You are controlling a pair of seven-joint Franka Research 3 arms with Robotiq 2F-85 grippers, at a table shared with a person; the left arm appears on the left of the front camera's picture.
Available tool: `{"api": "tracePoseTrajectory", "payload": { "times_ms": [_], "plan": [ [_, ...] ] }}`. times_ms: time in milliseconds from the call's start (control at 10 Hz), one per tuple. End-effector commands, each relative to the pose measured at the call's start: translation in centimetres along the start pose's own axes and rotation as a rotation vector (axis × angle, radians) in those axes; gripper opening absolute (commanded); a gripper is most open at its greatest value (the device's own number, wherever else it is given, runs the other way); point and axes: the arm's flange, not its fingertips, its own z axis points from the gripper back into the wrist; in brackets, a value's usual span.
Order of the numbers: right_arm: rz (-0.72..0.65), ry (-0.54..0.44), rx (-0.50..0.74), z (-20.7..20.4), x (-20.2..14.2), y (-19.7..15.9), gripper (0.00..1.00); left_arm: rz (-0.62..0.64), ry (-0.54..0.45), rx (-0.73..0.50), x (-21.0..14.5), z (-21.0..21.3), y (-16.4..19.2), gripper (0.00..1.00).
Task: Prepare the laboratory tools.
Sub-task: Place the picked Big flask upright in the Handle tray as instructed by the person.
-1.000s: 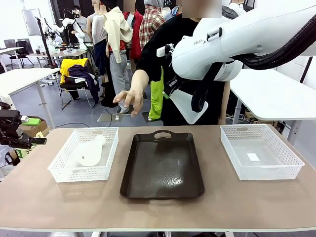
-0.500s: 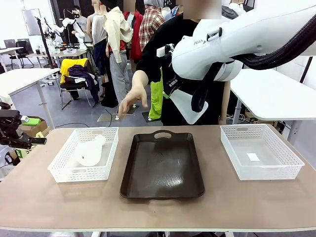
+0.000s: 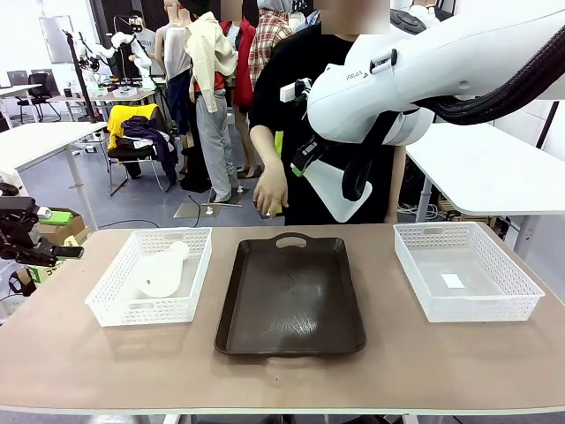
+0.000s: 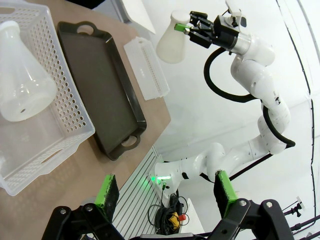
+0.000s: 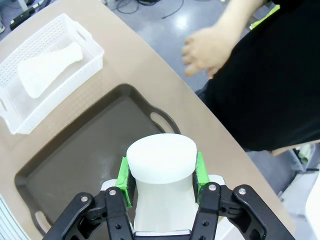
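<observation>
The right tool [image 5: 161, 174] is clamped shut on one conical flask [image 5: 161, 157]. Its green pads press on either side of the narrow neck, and the translucent white body fills the gap between the fingers. Tool and flask hang in the air above the far end of the dark tray [image 3: 291, 300], near the tray's far handle and clear of its surface. From the left wrist camera this flask [image 4: 172, 45] shows high over the tray [image 4: 100, 85], the right tool [image 4: 187, 29] gripping it at the neck.

The left tool [image 4: 165, 192] stands with its jaws wide apart and nothing between them. It sits well to the left of the tray, past the counter's [image 3: 106, 371] edge.

The second flask [image 3: 159, 274] lies on its side in the white mesh basket [image 3: 106, 309] just left of the tray, its neck pointing toward the far side. It is well apart from both tools. A second white mesh basket [image 3: 521, 300] sits to the right of the tray.

Beyond the tray's far edge a person stands at the counter, one hand [image 3: 271, 190] hanging above that edge, left of the held flask and touching nothing.
</observation>
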Motion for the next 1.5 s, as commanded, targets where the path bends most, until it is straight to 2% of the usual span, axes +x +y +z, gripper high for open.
{"api": "tracePoseTrajectory", "payload": {
  "times_ms": [0,200,500,700,800,1000,1200,1300,1400],
  "plan": [
    [0.066,-0.073,0.055,-0.6,-0.2,0.3,0.0,-0.005,-0.013,-0.015,0.1,0.1,-0.2,1.0],
    [0.126,-0.289,0.226,-1.3,-0.6,0.5,0.0,-0.005,-0.013,-0.015,0.1,0.1,-0.2,1.0],
    [0.258,-0.634,0.262,-4.1,-1.8,1.2,0.0,-0.005,-0.013,-0.015,0.1,0.1,-0.2,1.0],
    [0.253,-0.797,0.433,-6.0,-3.1,1.2,0.0,-0.005,-0.013,-0.015,0.1,0.1,-0.2,1.0],
    [0.263,-0.886,0.433,-6.5,-4.0,0.7,0.0,-0.005,-0.013,-0.015,0.1,0.1,-0.2,1.0],
    [0.227,-0.97,0.447,-7.1,-5.4,0.1,0.0,-0.005,-0.013,-0.015,0.1,0.1,-0.2,1.0],
    [0.16,-0.95,0.457,-7.7,-6.7,-0.6,0.0,-0.005,-0.013,-0.015,0.1,0.1,-0.2,1.0],
    [0.096,-0.87,0.453,-7.8,-7.0,-0.9,0.0,-0.005,-0.013,-0.015,0.1,0.1,-0.2,1.0],
    [0.181,-0.988,0.438,-8.9,-6.6,-2.6,0.0,-0.005,-0.013,-0.015,0.1,0.1,-0.2,1.0]
  ]
}}
